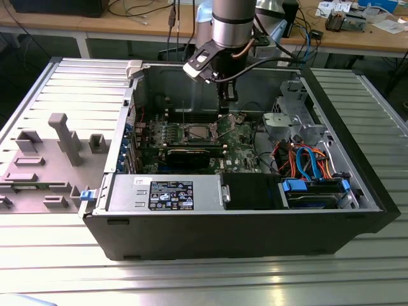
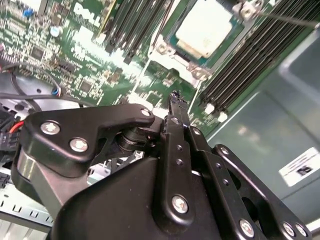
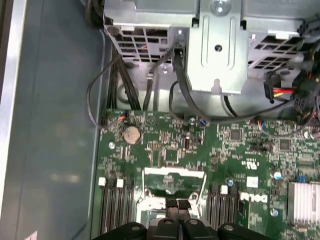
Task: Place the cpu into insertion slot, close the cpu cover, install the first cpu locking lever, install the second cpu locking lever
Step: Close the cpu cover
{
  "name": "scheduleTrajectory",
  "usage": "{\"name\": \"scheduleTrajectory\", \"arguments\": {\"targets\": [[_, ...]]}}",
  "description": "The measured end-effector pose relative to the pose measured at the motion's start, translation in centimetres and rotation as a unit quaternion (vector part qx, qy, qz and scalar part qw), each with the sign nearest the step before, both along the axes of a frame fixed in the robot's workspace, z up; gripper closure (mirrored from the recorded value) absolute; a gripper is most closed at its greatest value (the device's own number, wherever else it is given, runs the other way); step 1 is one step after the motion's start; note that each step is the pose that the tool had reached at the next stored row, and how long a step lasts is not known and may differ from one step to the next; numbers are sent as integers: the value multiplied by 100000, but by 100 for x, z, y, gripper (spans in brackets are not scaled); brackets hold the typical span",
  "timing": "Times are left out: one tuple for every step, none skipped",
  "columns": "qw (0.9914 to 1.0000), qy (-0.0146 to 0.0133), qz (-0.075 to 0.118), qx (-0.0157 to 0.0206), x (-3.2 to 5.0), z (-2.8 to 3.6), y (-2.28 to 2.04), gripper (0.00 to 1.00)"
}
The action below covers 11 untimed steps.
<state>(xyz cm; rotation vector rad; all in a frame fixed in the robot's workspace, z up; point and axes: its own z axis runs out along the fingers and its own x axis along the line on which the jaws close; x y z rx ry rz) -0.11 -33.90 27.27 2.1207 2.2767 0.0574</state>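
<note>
The cpu [image 2: 201, 31], a silvery square chip, lies flat in the insertion slot [image 2: 167, 49] on the green board; the exterior view shows the cpu [image 1: 194, 132] mid-board. The cpu cover [image 3: 173, 173], a thin silvery frame, stands raised beside the slot, with green board visible through its cut-out; in the exterior view the cpu cover [image 1: 233, 124] is just to the right of the chip. My gripper [image 1: 226, 109] hangs straight down over the cover's upper edge. Its black fingers [image 2: 176, 97] are pressed together with nothing between them. The gripper [image 3: 178, 223] sits close above the frame.
Long black memory slots [image 2: 250, 60] flank the socket. A thin metal lever rod [image 2: 292, 19] sticks out past the socket corner. A drive cage [image 3: 217, 45] and cable bundles [image 1: 306, 159] fill the exterior view's right. The power supply [image 1: 166, 191] lines the case front wall.
</note>
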Motion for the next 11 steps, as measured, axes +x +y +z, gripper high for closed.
{"name": "scheduleTrajectory", "arguments": {"targets": [[100000,2,-8,-4,42,-8,0,89],[100000,6,-11,-6,69,-14,1,89],[100000,11,-4,-6,100,-20,2,89],[100000,16,-8,-5,126,-26,3,89],[100000,21,-9,-4,150,-31,5,89],[100000,30,-10,-4,177,-36,6,89],[100000,43,-3,-2,222,-45,9,89],[100000,57,-9,-8,260,-53,12,89],[100000,79,-7,-8,295,-62,16,89],[100000,98,-2,-14,321,-70,20,89],[100000,112,-5,-27,351,-80,27,89]]}}
